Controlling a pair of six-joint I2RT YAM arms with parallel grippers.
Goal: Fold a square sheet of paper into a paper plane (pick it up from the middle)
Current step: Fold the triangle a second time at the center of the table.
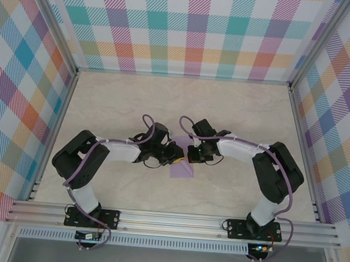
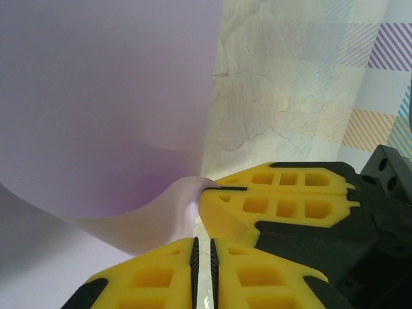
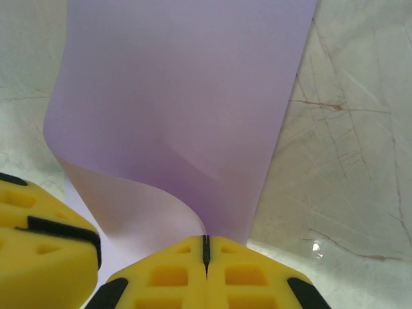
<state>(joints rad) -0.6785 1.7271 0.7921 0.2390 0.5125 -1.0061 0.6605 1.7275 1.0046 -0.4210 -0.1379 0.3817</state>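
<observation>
Right hand [image 3: 206, 248] pinches the purple sheet [image 3: 180, 109] — left hand [image 2: 203, 252] narrow, grip unclear.

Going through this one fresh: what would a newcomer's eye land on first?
The lavender square sheet of paper stands out first, curling up off the marble-patterned table at its middle. The right gripper has its yellow fingers shut on the curled sheet, and the left gripper sits close beside it. Bright plaid walls ring the table.
</observation>
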